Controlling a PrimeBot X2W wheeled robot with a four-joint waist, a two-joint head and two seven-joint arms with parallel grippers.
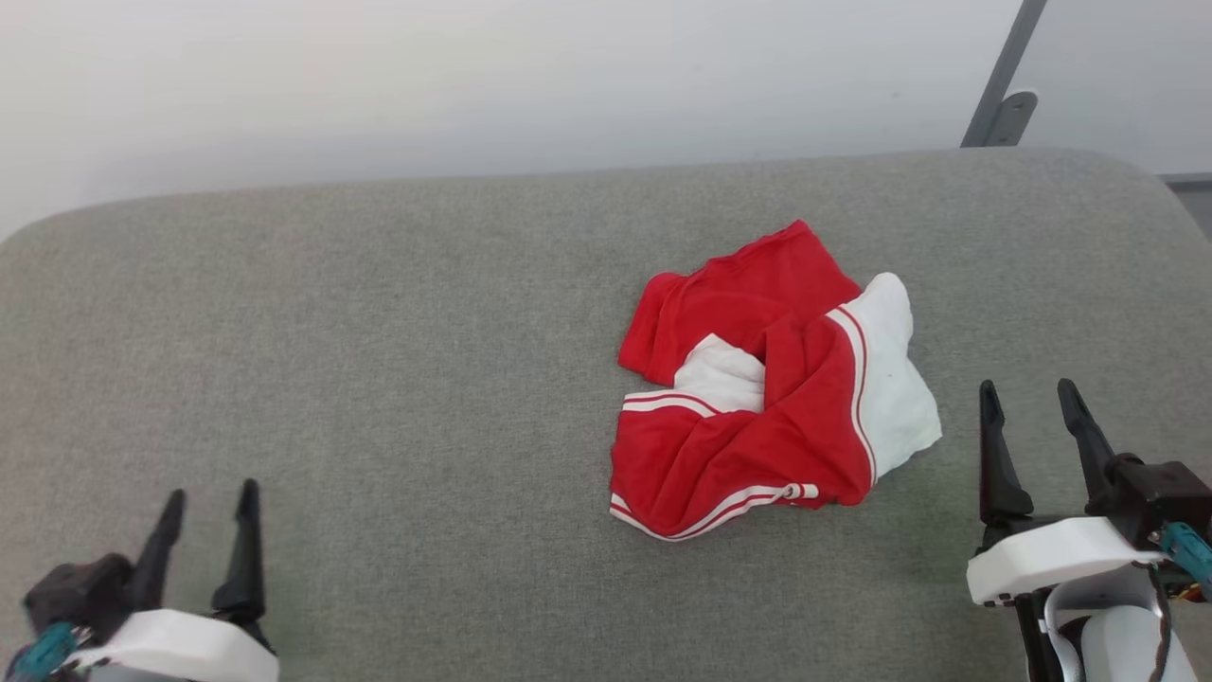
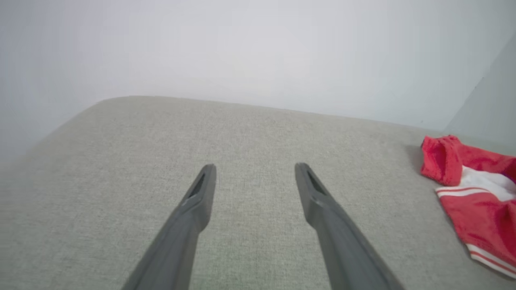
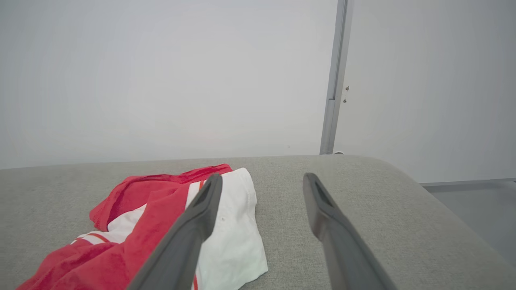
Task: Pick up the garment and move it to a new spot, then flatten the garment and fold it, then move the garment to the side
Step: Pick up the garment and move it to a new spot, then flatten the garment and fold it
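We see a grey cushion [image 1: 379, 379] against a pale wall [image 1: 473, 85]. The shirt [image 1: 767, 398] lies crumpled on it, right of centre, red body bunched, one white sleeve out toward the right. The right gripper [image 1: 1029, 386] sits just beside that sleeve, jaws wide apart and empty. The left gripper [image 1: 210, 493] is low at the near left, well apart from the shirt, jaws also wide and empty. We judge the pick-up not yet begun. The next move probably calls for the right gripper to drop onto the sleeve and pinch a fold. The left needs a long reach across.
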